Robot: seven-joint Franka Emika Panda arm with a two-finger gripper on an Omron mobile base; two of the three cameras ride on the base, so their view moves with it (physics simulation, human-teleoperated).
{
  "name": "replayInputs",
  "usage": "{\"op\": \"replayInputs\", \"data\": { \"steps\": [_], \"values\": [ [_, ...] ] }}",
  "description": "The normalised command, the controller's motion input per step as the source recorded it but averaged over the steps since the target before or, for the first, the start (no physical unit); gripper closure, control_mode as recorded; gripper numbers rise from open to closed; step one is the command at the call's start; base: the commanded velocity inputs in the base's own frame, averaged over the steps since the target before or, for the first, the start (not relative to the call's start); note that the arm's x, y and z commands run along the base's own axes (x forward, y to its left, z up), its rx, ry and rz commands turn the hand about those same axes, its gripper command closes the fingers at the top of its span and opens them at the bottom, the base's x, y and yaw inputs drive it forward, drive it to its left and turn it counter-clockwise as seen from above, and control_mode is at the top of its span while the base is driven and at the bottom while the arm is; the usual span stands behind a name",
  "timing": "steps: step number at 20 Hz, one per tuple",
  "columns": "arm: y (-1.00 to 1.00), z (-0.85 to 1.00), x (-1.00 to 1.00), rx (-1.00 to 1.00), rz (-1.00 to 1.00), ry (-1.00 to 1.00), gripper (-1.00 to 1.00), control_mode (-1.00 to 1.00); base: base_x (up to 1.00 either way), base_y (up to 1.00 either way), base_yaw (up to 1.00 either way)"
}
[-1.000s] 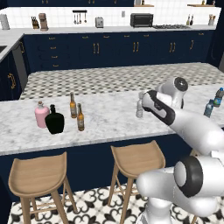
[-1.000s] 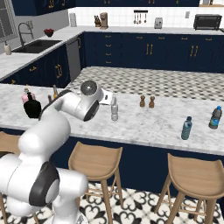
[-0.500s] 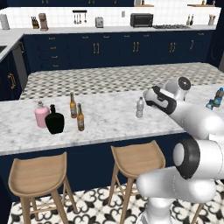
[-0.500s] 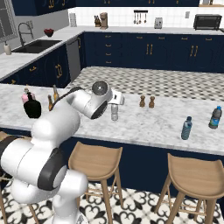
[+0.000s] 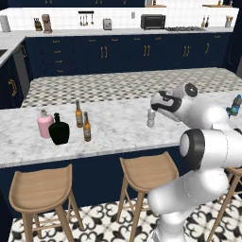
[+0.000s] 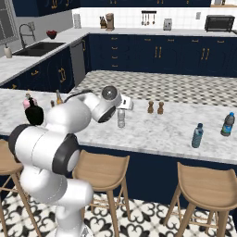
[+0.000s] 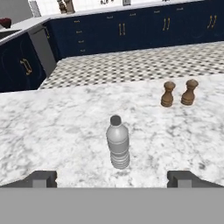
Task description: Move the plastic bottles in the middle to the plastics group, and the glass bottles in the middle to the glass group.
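- Hovering just behind the small pale grey plastic bottle (image 7: 117, 142), the gripper (image 7: 112, 178) has its fingers (image 7: 41, 178) spread wide with nothing between them — the bottle stands upright on the marble surface (image 7: 65, 131), ahead of the tips and apart from both.
- From the left base view the same bottle (image 5: 151, 117) stands mid-surface, just beside the gripper (image 5: 158, 105); from the right base view it (image 6: 121, 118) sits just below the hand.
- Beyond the bottle, two brown wooden shakers (image 7: 178, 92) stand side by side (close together, whether touching I cannot tell).
- Off to the robot's left, well apart from the grey bottle, a cluster: the squat black bottle (image 5: 59, 130) just beside the pink bottle (image 5: 45, 124), and two brown beer bottles (image 5: 82, 120) close by.
- At the opposite end of the surface stand the blue-capped bottles (image 6: 212, 129) — one nearer the front edge, one farther back.
- Farthest back, dark blue cabinets (image 5: 118, 56) run under a pale counter.
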Motion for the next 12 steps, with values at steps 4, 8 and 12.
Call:
{"op": "replayInputs", "data": {
  "steps": [4,8,12],
  "values": [
    [-0.01,-0.49,0.12,-0.07,0.00,0.00,-1.00,-1.00,0.00,0.00,0.00],
    [-0.04,-0.39,0.05,-0.03,0.00,0.00,-1.00,-1.00,0.00,0.00,0.00],
    [-0.04,-0.15,0.15,0.00,0.00,0.00,-1.00,-1.00,0.00,0.00,0.00]
  ]
}}
